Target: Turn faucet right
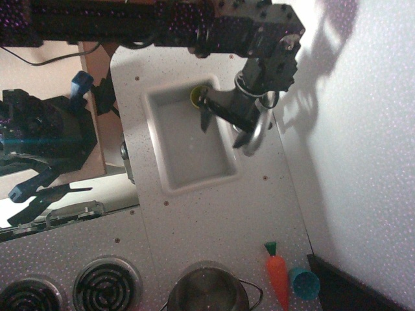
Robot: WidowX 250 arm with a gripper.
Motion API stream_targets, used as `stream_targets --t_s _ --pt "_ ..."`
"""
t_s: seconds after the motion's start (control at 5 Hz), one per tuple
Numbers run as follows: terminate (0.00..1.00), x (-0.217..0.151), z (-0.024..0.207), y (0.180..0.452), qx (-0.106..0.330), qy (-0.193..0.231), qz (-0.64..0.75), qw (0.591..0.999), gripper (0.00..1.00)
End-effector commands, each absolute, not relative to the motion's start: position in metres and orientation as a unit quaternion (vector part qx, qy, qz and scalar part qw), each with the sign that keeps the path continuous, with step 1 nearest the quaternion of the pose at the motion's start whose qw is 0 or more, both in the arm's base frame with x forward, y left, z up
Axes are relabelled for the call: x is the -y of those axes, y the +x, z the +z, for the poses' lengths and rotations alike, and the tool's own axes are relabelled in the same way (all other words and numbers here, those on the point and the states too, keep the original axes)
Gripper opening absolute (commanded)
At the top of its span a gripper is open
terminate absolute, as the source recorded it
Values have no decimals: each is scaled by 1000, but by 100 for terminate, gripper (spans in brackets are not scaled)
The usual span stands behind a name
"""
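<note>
The faucet (257,133) is a shiny silver gooseneck tap in the upper middle of the frame, just right of the sink's right rim. Its curved tube arches down toward the frame's lower edge, the tip near the rim. Its upper part and base are hidden behind dark hardware.
</note>
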State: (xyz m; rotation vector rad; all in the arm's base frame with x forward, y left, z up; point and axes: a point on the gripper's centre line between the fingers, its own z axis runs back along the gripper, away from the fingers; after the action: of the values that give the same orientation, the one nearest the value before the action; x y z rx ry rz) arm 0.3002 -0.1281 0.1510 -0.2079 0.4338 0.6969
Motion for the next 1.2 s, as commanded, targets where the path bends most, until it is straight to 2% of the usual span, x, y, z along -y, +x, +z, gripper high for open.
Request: stream_targets --t_s 0.0,0.2,0.4,0.6,0.8,1.0 --pt "0 179 206 289 -178 -194 235 936 100" --pt "0 182 205 292 -185 -199 239 932 100" --pt "0 192 204 293 -140 -267 304 904 100" --pt "0 200 214 286 -109 -279 336 893 100" --pt "0 207 214 275 -120 -286 351 883 100" --pt "0 207 214 275 -120 -286 351 883 100"
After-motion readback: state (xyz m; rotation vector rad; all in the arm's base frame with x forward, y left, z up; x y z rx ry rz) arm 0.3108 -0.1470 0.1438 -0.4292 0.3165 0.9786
